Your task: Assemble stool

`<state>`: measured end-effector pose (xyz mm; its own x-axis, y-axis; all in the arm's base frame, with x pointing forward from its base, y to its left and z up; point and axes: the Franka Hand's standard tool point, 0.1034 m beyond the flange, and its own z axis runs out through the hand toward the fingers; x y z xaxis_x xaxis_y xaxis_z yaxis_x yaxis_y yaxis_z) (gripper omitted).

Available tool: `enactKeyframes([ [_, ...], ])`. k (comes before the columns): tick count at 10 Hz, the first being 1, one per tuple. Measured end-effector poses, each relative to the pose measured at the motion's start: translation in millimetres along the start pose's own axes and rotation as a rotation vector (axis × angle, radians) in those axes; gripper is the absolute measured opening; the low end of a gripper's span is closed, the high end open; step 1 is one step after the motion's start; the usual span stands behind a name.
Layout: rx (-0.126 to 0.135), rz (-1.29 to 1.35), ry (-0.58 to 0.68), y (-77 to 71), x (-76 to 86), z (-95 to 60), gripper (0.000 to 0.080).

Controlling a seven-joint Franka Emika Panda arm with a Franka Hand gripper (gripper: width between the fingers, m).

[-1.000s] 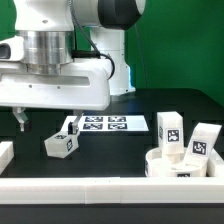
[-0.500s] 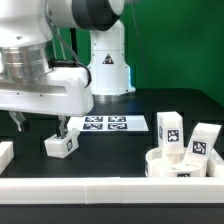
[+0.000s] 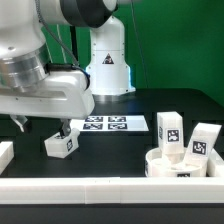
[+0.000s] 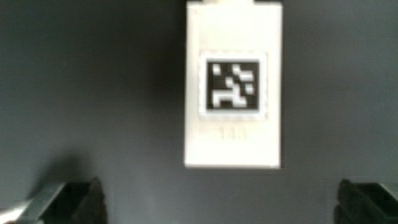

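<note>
Swinging further toward the desk edge at the exterior view's left, the gripper (image 3: 40, 126) hovers over a lone leg (image 3: 61, 143) near the front edge; the seat (image 3: 185, 165), second leg (image 3: 169, 133) and third leg (image 3: 203, 140) sit joined together by the front corner opposite. Wrist view: jaws apart and empty, the lone leg (image 4: 237, 85) centred but just beyond them

Nothing readable as words or numbers, just black-and-white square tags (image 4: 235, 83): one on the leg (image 4: 235, 140) under the pincer (image 4: 217, 200), several on the marker board (image 3: 105, 124) just beyond it.
</note>
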<state>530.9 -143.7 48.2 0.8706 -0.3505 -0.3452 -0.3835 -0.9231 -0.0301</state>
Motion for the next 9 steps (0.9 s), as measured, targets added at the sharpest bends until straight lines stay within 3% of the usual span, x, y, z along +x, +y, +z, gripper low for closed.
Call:
enactKeyframes([
  [6,0.019,0.018,-0.436,7.0,-17.8,14.6,0.0649],
  [9,0.005,0.044,-0.610,5.3,-21.6,24.4,0.0649],
])
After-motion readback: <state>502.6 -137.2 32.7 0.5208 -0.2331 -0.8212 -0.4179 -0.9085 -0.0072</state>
